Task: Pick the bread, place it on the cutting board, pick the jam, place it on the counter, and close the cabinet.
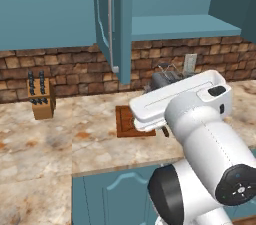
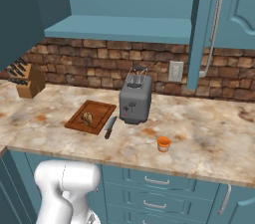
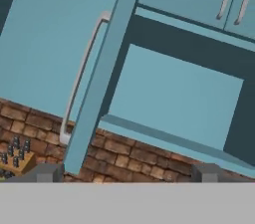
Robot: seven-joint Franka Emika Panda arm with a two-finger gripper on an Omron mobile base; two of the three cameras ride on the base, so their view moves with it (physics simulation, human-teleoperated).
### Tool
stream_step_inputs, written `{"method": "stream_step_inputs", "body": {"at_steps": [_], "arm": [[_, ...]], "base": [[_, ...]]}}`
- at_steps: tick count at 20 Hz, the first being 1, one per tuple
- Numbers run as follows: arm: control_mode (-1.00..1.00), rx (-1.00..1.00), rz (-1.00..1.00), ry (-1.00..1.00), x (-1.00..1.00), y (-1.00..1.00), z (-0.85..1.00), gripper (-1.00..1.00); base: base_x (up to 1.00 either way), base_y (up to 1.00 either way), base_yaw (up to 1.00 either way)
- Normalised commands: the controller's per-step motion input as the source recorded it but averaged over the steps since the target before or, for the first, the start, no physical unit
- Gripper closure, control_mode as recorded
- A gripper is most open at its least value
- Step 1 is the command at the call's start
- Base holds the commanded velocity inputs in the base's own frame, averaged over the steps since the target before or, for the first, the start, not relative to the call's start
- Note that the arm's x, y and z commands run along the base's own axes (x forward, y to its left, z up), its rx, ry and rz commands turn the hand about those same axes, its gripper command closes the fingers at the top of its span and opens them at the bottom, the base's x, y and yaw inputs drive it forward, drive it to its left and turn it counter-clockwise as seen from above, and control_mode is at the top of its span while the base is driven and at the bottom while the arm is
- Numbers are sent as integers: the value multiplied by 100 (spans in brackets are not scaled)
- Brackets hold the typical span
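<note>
Dark finger tips of your gripper (image 3: 127, 173) sit wide apart at the 6 o'clock edge of the hand view, with nothing between them, aimed at the open cabinet (image 3: 179, 93). Its left door (image 3: 99, 73) stands edge-on at about 10 o'clock from the tips, its pale bar handle (image 3: 79, 78) just beside it. In the right base view you see the cutting board (image 2: 91, 116) on the counter (image 2: 209, 133), with the bread (image 2: 87, 118) lying on it. At 3 o'clock from the board lies a knife (image 2: 109, 127), then the toaster (image 2: 134, 99). The jam (image 2: 163, 144) stands on the counter at about 5 o'clock from the toaster. A knife block (image 2: 27, 79) stands near the brick wall, at 10 o'clock from the board.
</note>
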Motion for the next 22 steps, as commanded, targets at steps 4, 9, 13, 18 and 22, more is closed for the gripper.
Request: {"method": "stream_step_inputs", "body": {"at_steps": [4, 9, 13, 18, 22], "arm": [[-100, 0, 0, -19, 0, 19, 0, -100], [-100, 0, -2, -18, 0, 19, 0, -100], [-100, 0, -9, -15, 1, 28, -1, -100], [-100, 0, -12, -13, 11, 31, -4, -100], [-100, 0, -14, -12, 24, 28, -3, -100]], "base": [[0, 0, 0], [0, 0, 0], [0, 0, 0], [0, 0, 0], [0, 0, 0]]}}
